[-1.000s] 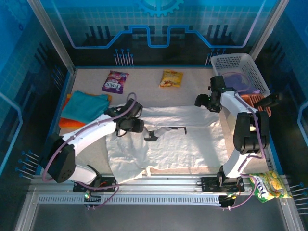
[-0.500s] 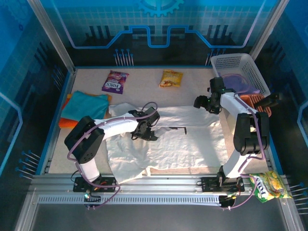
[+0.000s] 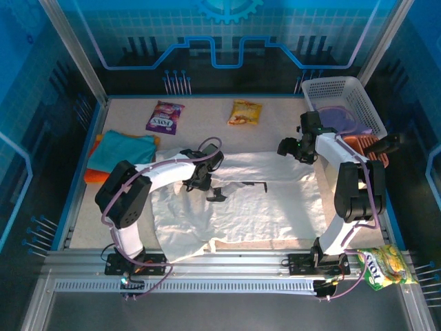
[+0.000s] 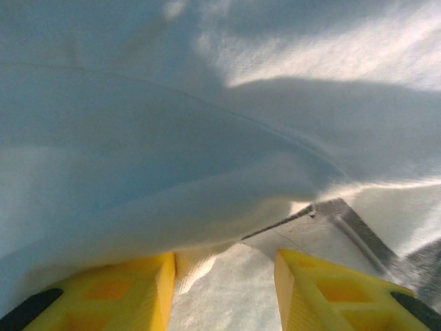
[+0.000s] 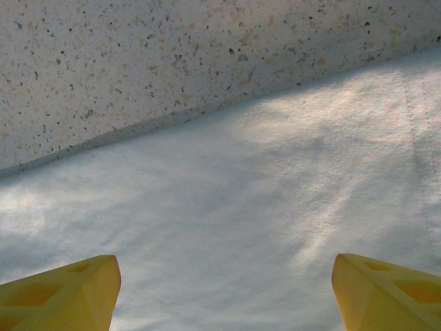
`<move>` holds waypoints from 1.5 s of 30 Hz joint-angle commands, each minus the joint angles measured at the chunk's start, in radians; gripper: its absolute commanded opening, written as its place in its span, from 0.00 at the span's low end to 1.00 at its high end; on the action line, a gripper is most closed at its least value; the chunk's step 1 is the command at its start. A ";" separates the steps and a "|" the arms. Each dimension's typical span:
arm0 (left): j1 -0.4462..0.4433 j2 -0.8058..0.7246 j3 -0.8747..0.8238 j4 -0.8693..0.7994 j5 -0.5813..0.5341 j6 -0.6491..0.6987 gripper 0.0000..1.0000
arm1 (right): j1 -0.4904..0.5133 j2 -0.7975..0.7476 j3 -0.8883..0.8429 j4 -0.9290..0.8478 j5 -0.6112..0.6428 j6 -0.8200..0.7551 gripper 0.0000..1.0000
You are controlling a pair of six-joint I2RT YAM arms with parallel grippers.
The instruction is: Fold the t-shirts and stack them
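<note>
- The white t-shirt lies spread and creased on the worktop. It runs under both claws and fills the ground between them.
- The left claw stands on the left half of the white t-shirt, tips down at the cloth.
- In the left wrist view the left claw has its yellow fingers parted. Flat white t-shirt shows through the gap.
- A raised fold of the cloth crosses just ahead of the tips and swells over the left finger. No cloth is clamped between the fingers.
- A flat grey piece lies on the cloth just ahead of the right finger. What it is cannot be told.
- The right claw hangs over the far right corner of the white t-shirt.
- In the right wrist view the right claw is spread wide and grips nothing. White t-shirt lies below it, and the hem runs just ahead, with bare speckled worktop beyond.
- The teal t-shirt lies folded on the orange t-shirt, left of the left claw and well apart from it.
- A purple packet and a yellow packet lie beyond the left claw, clear of the white t-shirt.
- A white basket stands beyond the right claw, to its right.
</note>
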 commanded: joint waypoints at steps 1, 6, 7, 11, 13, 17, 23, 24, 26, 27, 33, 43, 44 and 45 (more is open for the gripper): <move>0.011 0.009 0.005 -0.004 -0.025 0.032 0.46 | 0.010 -0.006 -0.012 -0.009 -0.018 -0.007 0.81; 0.023 0.011 0.000 0.003 -0.052 0.042 0.50 | 0.009 -0.004 -0.015 -0.005 -0.027 -0.004 0.80; 0.024 0.011 0.000 0.008 -0.058 0.044 0.50 | 0.008 -0.002 -0.015 -0.004 -0.030 -0.002 0.80; 0.036 0.025 -0.002 0.028 -0.071 0.051 0.47 | 0.008 -0.004 -0.014 -0.007 -0.030 -0.005 0.80; 0.041 0.033 0.000 0.033 -0.074 0.055 0.43 | 0.005 -0.002 -0.015 -0.009 -0.025 -0.008 0.80; 0.043 0.034 -0.003 0.040 -0.071 0.059 0.35 | -0.007 0.002 -0.023 -0.013 -0.011 -0.005 0.80; 0.043 0.005 0.003 0.010 -0.048 0.067 0.16 | -0.019 0.006 -0.033 -0.008 -0.019 -0.001 0.79; 0.043 -0.006 0.004 0.004 -0.042 0.069 0.12 | -0.019 0.006 -0.034 -0.008 -0.019 -0.002 0.79; 0.043 -0.026 0.015 -0.027 -0.030 0.070 0.08 | -0.021 0.008 -0.032 -0.007 -0.024 -0.001 0.79; 0.043 -0.041 0.019 -0.040 -0.022 0.069 0.07 | -0.022 0.008 -0.032 -0.007 -0.025 -0.001 0.79; 0.045 -0.116 0.011 -0.068 0.009 0.072 0.00 | -0.022 0.017 -0.031 -0.001 -0.035 -0.001 0.79; 0.048 -0.169 0.088 -0.209 0.261 0.056 0.00 | -0.028 0.014 -0.029 -0.006 -0.035 -0.006 0.78; 0.048 -0.178 0.095 -0.223 0.285 0.051 0.00 | -0.029 0.015 -0.029 -0.004 -0.037 -0.006 0.78; 0.048 -0.190 0.101 -0.234 0.309 0.046 0.00 | -0.029 0.015 -0.029 -0.004 -0.038 -0.007 0.78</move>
